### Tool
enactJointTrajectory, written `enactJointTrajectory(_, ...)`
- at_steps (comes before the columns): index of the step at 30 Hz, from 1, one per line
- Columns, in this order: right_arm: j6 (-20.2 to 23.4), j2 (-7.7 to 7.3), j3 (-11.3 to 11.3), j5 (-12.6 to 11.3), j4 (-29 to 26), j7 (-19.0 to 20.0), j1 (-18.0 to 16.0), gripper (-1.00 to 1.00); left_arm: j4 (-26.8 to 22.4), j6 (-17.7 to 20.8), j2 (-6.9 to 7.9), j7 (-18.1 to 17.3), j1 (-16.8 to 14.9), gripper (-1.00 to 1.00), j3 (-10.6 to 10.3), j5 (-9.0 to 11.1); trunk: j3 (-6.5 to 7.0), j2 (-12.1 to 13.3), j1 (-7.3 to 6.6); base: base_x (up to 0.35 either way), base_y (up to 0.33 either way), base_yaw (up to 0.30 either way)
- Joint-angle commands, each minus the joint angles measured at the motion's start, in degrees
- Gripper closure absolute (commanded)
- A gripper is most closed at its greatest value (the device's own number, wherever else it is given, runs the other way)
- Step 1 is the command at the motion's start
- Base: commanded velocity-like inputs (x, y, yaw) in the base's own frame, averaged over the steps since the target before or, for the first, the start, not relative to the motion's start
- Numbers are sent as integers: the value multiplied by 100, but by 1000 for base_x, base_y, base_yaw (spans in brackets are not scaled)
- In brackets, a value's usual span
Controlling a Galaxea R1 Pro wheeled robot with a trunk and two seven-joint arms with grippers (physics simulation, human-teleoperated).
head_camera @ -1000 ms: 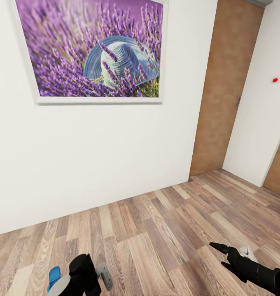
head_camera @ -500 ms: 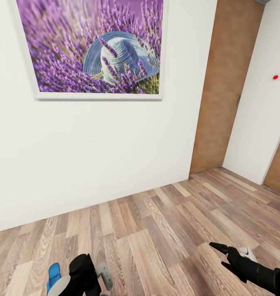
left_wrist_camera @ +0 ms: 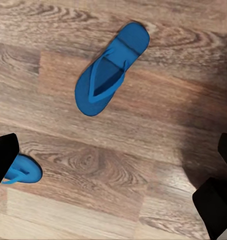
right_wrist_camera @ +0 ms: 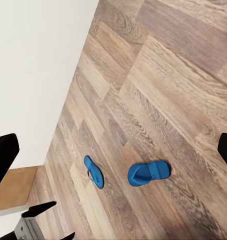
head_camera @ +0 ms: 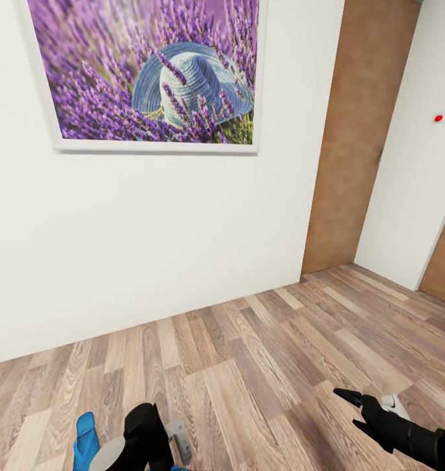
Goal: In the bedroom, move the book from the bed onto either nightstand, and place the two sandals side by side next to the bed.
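I count two blue sandals on the plank floor (head_camera: 249,366). In the left wrist view one sandal (left_wrist_camera: 111,70) lies whole and flat below my left gripper (left_wrist_camera: 113,192), whose fingers stand spread and hold nothing; the second sandal (left_wrist_camera: 21,170) is partly hidden behind a fingertip. The two lie apart and at different angles, not paired. From the head view one sandal shows beside the left arm, cut off at the frame edge. My right gripper (head_camera: 356,411) is parted and empty. Open floor runs ahead to the white wall (head_camera: 150,229), one framed lavender picture (head_camera: 147,72), and two brown doors to the right.
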Motion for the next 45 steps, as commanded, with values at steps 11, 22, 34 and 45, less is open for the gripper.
enactJointTrajectory(11, 26, 0, 14, 0, 62, -10, -4, -100, -10, 31, 2, -23, 1, -100, -60, 0, -204, -445, 241, 0, 0, 0)
enactJointTrajectory(22, 32, 0, 7, 0, 77, 5, -4, -100, -355, 30, -7, -43, -7, -100, -174, -168, -414, -770, 425, 0, 0, 0)
enactJointTrajectory(34, 35, 0, 15, 0, 77, 1, -1, -100, -629, 18, 3, -45, -66, -100, -248, -930, -680, -786, 456, 0, 0, 0)
enactJointTrajectory(45, 35, 0, 7, -6, 82, 7, -1, -100, -691, -272, -18, -41, -160, -100, -269, -1202, -924, -801, 484, 0, 0, 0)
